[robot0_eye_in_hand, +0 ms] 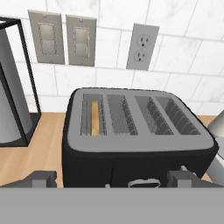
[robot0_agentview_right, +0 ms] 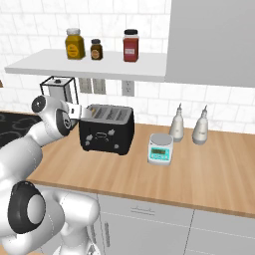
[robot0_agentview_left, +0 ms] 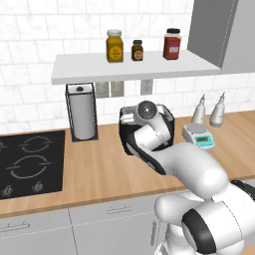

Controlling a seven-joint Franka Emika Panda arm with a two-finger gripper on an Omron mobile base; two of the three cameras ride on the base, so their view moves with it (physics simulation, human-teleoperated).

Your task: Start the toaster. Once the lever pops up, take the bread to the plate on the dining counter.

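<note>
From the left base view we see the arm reaching forward over the wood counter (robot0_agentview_left: pixel 99 169), its wrist covering most of the toaster (robot0_agentview_left: pixel 169 119), of which a dark edge shows on each side. A paper towel roll (robot0_agentview_left: pixel 82 114) in a wire frame stands to the left, beside the cooktop (robot0_agentview_left: pixel 30 162). A small scale (robot0_agentview_left: pixel 199 137) sits right of the toaster, with two white bottles (robot0_agentview_left: pixel 209 110) behind it. Three jars (robot0_agentview_left: pixel 137 50) line the shelf (robot0_agentview_left: pixel 124 69) above.

From the right base view we see the toaster (robot0_agentview_right: pixel 107 129) whole: black, with a grey slotted top, standing on the counter (robot0_agentview_right: pixel 199 169) near the wall. The hand is at its left end, close to it; whether it touches we cannot tell. The scale (robot0_agentview_right: pixel 160 148) lies just right of the toaster, the bottles (robot0_agentview_right: pixel 189 124) further back.

In the hand view we look down on the toaster (robot0_eye_in_hand: pixel 135 131) from its front. The bread (robot0_eye_in_hand: pixel 95 118) stands down inside the leftmost slot, a thin tan edge showing. The gripper (robot0_eye_in_hand: pixel 111 181) sits before the front face, its fingertips (robot0_eye_in_hand: pixel 41 178) spread wide apart and holding nothing. Two switch plates (robot0_eye_in_hand: pixel 63 38) and an outlet (robot0_eye_in_hand: pixel 142 47) are on the tiled wall behind.
</note>
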